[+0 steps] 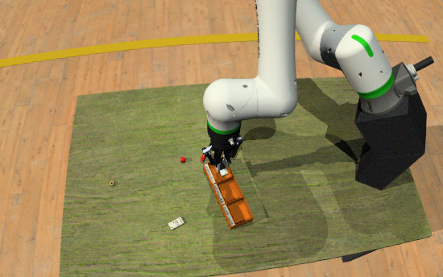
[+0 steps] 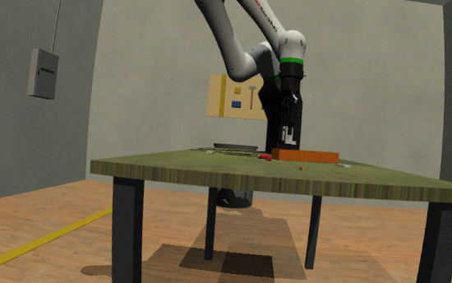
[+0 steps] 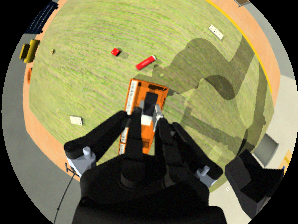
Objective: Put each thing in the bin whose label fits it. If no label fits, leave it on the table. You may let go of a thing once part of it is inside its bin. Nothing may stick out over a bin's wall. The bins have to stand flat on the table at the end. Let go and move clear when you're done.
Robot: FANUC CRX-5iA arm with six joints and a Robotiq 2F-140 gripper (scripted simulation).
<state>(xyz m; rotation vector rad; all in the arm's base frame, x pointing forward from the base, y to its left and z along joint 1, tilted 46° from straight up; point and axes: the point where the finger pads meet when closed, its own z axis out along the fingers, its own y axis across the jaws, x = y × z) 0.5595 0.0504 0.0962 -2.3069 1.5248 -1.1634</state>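
Top view, first: what carries the arrangement?

A green-streaked worktop [image 1: 133,129] [image 2: 164,169] [image 3: 90,75], set over a plank floor [image 1: 32,121] [image 2: 62,206] marked by a yellow line [image 1: 161,42] [image 2: 62,232]. In the exterior view, dark legs support it.

And the room?

Pale wall [image 2: 164,62] behind, with a tan tool board [image 2: 214,95]; a grey cabinet [image 2: 44,74] hangs on the darker wall at the picture's left.

Where do the jaws [image 1: 222,163] [image 2: 289,137] stand?

Above the worktop, pointing down over the end compartment of the orange bin row [image 1: 242,222] [image 2: 306,156] [image 3: 164,95]. That compartment is the one nearest the red cylinder [image 1: 202,158] [image 2: 263,156] [image 3: 146,62]. The label lettering is too small to read.

Their state?

Nearly together, pinching a small black-and-white piece [image 1: 223,172] [image 2: 292,142] [image 3: 146,119]. It lies at the fingertips, over the same compartment; its exact kind cannot be told.

The remaining items?

The red cylinder lies just beside the bin row's end, with a red cube [image 1: 183,159] [image 3: 115,52] near it. A white dotted plate [image 1: 175,223] [image 2: 343,165] [image 3: 76,120] rests apart, off the row's labelled side; a second pale plate [image 2: 209,152] [image 3: 216,32] lies well away from the row.
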